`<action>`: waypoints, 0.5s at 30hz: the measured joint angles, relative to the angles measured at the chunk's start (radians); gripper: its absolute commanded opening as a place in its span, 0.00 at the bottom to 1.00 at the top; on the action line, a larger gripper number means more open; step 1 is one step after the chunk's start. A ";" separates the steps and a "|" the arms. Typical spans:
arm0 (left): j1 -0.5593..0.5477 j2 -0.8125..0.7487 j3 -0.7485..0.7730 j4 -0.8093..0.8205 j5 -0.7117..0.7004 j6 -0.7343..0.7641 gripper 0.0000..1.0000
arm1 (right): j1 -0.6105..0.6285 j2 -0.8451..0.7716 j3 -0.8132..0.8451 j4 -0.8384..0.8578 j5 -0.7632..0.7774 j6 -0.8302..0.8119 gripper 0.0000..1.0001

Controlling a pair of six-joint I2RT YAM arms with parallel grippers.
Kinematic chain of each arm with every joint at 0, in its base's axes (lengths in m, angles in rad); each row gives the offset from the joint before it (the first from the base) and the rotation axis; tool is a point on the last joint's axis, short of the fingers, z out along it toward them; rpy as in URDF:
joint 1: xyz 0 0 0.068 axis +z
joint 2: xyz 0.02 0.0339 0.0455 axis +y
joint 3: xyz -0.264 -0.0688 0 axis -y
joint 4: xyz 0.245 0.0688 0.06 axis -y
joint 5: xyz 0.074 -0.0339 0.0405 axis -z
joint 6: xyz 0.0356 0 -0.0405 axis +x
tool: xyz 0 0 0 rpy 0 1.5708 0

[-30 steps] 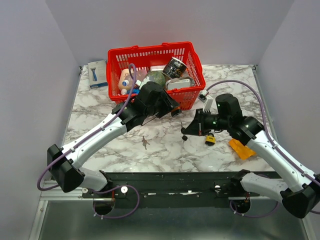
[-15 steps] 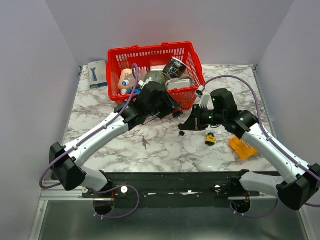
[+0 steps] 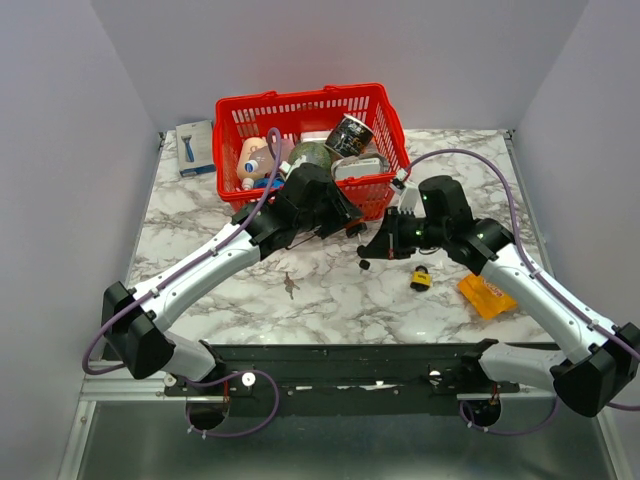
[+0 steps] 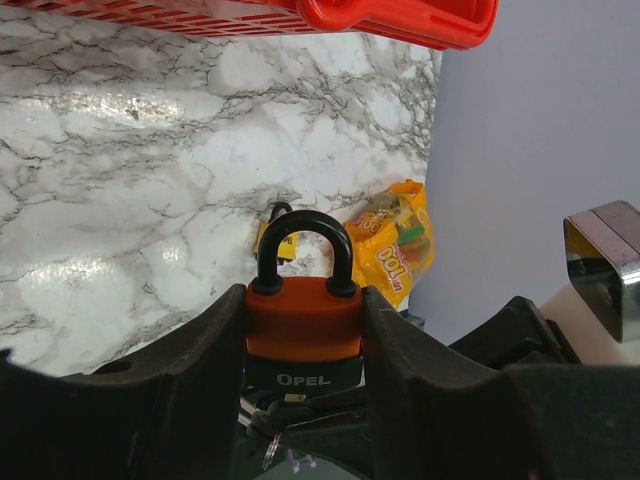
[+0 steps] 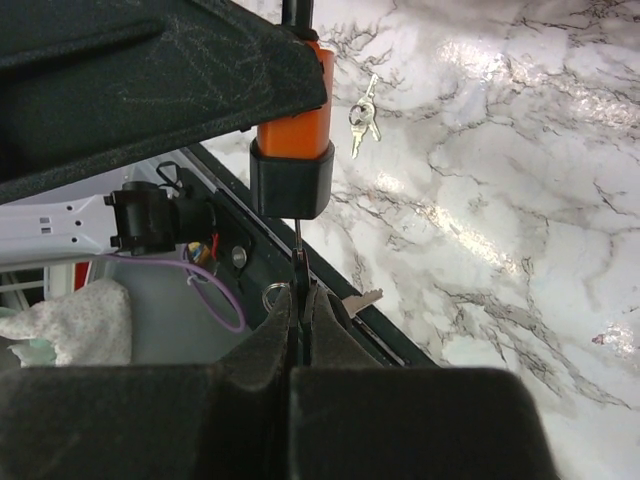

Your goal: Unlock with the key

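The padlock (image 4: 303,310), orange-bodied with a black base and its black shackle closed, hangs over the marble surface (image 3: 340,300) just in front of the near right corner of the red basket (image 3: 310,120), pinched at its sides by the left gripper (image 4: 305,345); under its base the right gripper (image 5: 300,330) is pressed together on a thin key (image 5: 298,245) whose tip reaches the black base; a second ago that gripper sat farther from the basket, beside the small yellow padlock (image 3: 421,279).

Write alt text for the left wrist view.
An orange padlock with a black shackle is clamped in the left gripper. Behind it on the marble table lie a small yellow padlock and a snack packet; a red basket edges the top.
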 measured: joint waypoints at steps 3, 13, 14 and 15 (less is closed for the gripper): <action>0.000 0.000 0.000 0.000 0.000 0.000 0.00 | 0.000 0.001 0.002 -0.004 0.008 0.002 0.01; 0.000 -0.002 -0.020 0.015 0.000 -0.001 0.00 | 0.000 0.018 0.028 -0.037 0.022 0.002 0.01; 0.000 -0.002 -0.024 0.016 0.000 -0.001 0.00 | 0.000 0.021 0.028 -0.042 0.022 0.002 0.01; 0.000 -0.004 -0.027 0.017 0.000 -0.001 0.00 | 0.000 0.023 0.028 -0.044 0.022 0.002 0.01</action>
